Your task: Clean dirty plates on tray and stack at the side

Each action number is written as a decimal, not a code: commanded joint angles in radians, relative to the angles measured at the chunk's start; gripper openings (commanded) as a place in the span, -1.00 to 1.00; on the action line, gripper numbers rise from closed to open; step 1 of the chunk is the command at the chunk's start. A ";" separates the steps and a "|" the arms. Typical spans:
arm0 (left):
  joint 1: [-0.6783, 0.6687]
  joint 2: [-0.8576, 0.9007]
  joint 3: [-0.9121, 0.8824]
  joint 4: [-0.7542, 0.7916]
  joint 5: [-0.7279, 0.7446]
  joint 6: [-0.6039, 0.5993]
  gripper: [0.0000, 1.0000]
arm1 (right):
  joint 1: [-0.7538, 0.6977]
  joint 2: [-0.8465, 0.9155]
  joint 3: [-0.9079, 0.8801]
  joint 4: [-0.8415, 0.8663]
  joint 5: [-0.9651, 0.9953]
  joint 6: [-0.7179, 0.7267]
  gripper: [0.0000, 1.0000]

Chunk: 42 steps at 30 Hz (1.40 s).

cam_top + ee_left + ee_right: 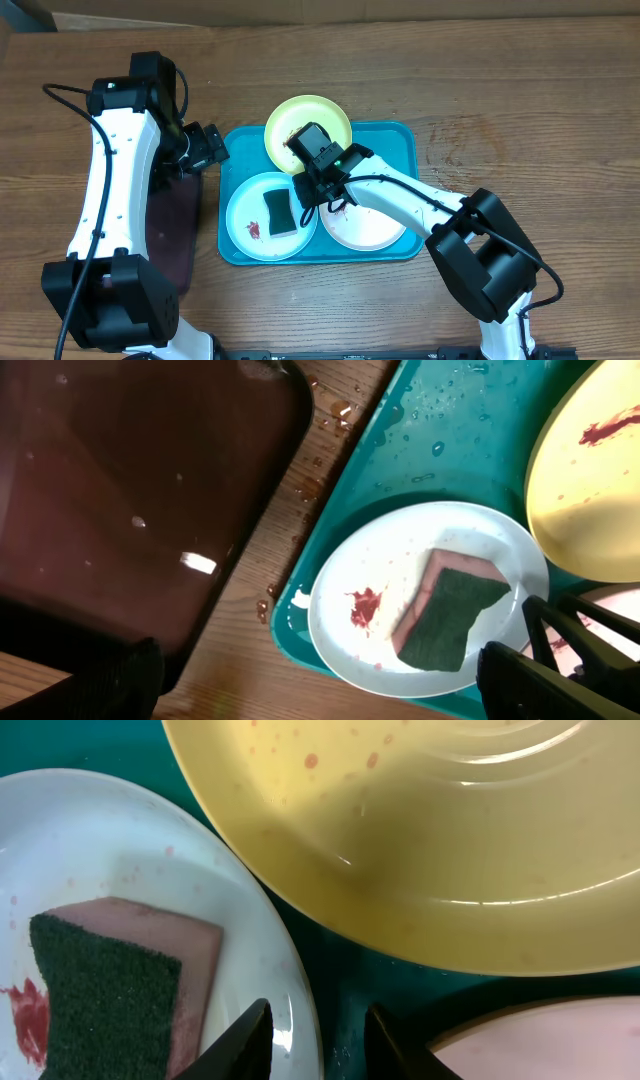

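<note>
Green sponge (280, 212) lies on near-left plate (245, 198) in tray (405, 135) — red smear (253, 230) beside it. Right gripper (320, 1020) just right of sponge, fingers a bit apart, empty; left gripper (212, 150) wide apart. Best drop straight, pinch sponge middle.

Two arms, white shells with black joints. The left arm (100, 190), left of the tray (403, 140), shows a long black cable; the right arm (400, 200) has the same and a green light.
</note>
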 commanded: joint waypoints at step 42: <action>-0.242 -0.007 -0.378 0.320 0.307 -0.063 0.31 | -0.002 0.019 0.010 -0.046 0.007 0.005 -0.89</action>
